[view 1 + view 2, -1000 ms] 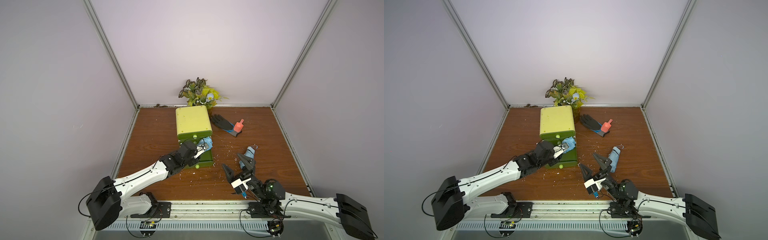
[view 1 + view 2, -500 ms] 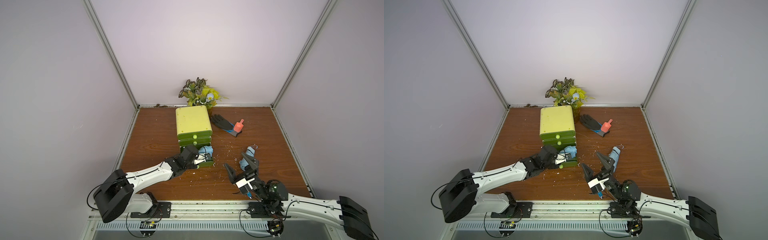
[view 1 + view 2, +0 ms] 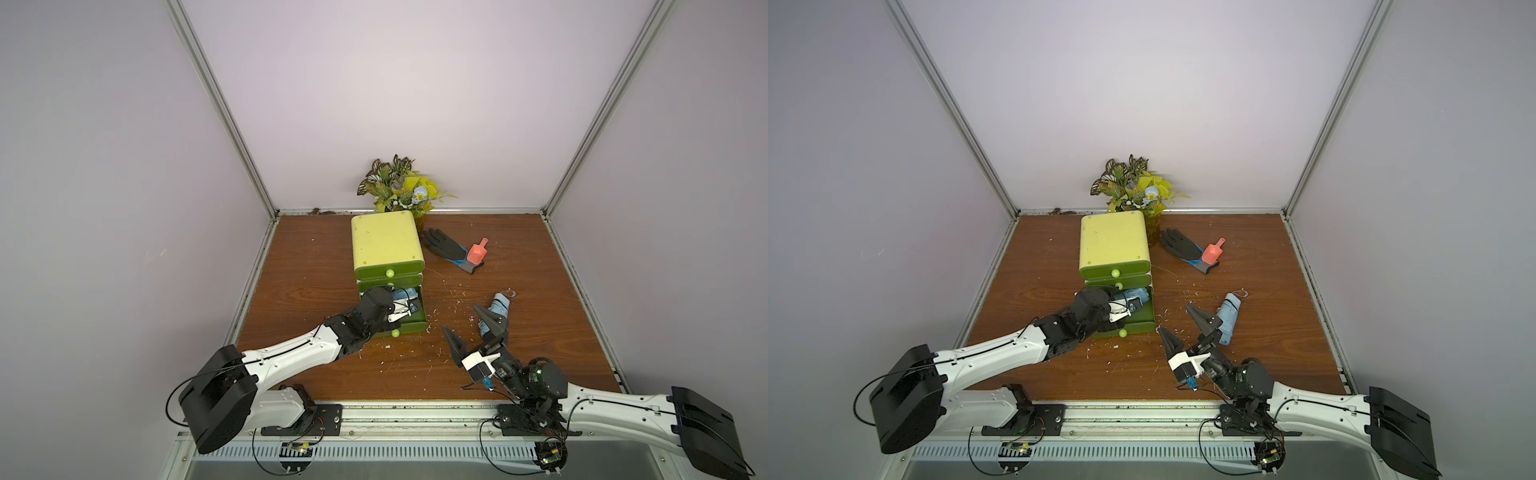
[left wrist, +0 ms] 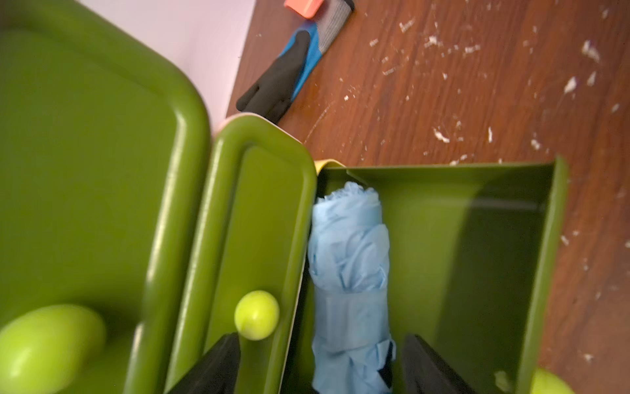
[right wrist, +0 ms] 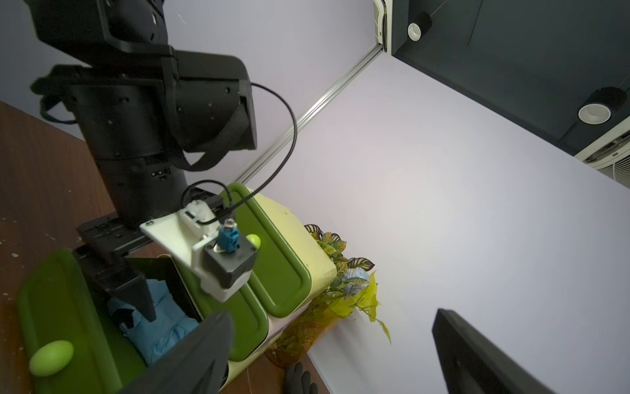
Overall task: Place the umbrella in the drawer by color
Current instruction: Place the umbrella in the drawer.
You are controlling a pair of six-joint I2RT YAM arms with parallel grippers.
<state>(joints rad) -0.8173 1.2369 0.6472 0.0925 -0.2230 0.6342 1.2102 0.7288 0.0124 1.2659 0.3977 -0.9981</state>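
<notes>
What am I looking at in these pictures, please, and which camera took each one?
The machine is a robot with a left arm and a right arm at a wooden table, each ending in a two-fingered gripper. Two pictures come from one overhead stereo camera; the other two come from cameras on the wrists. The left gripper hangs open over the pulled-out bottom drawer of a green drawer unit; a folded blue umbrella lies inside, between its jaws, not gripped. The right gripper is open and empty; a second blue umbrella lies on the table beside it. Farther back are a black glove, an orange scoop at its cuff, and a plant by the wall.
</notes>
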